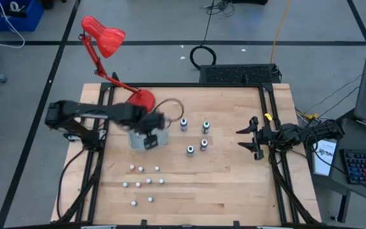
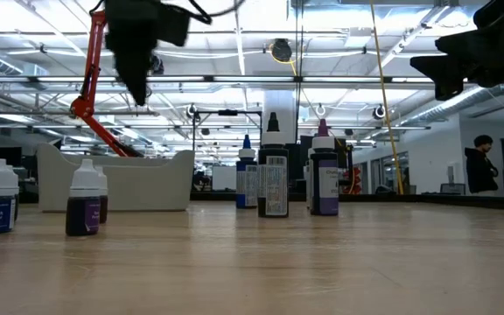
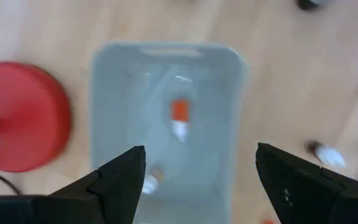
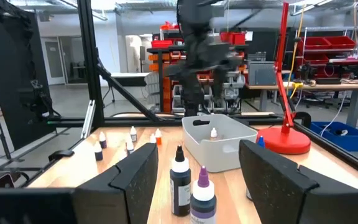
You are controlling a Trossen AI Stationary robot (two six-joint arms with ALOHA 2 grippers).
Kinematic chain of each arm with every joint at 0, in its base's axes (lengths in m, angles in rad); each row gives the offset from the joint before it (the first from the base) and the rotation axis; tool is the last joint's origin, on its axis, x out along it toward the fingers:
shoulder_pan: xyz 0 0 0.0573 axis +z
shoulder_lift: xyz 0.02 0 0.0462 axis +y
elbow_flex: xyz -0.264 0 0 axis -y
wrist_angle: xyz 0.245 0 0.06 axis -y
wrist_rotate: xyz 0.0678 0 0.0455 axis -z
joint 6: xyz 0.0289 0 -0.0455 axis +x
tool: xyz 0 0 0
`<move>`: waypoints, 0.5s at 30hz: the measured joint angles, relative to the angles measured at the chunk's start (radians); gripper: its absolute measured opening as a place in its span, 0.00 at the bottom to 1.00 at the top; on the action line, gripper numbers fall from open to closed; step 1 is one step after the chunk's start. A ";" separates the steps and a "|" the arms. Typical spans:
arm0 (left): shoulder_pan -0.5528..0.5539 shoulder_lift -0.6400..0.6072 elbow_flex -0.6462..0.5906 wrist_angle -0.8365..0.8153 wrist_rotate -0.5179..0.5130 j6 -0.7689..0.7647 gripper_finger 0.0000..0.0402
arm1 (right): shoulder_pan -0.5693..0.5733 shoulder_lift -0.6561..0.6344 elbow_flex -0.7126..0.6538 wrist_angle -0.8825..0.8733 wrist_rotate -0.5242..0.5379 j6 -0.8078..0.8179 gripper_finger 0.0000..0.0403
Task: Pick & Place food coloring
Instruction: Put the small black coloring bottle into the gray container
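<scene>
Wooden worktop (image 1: 234,184) carries everything, with a red lamp (image 1: 107,38) at its back edge. Directly beneath the left hand (image 3: 201,180), whose fingers are spread wide and empty, sits the grey tray (image 1: 161,137) holding an orange-bodied bottle (image 3: 179,118). Most food coloring (image 1: 194,135) stands in front of the tray (the left hand looks nearer). The right hand (image 1: 250,137) waits, fingers half open.

Two dark arms, angular black fingers (image 3: 120,180)
</scene>
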 joint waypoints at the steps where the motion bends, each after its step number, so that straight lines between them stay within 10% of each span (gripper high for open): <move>1: -0.031 -0.011 -0.025 0.014 0.003 -0.011 0.75 | 0.000 0.001 0.000 0.000 0.000 0.000 0.53; 15: -0.269 0.072 -0.211 0.242 0.003 -0.007 0.72 | 0.000 0.001 0.000 0.000 0.000 0.000 0.53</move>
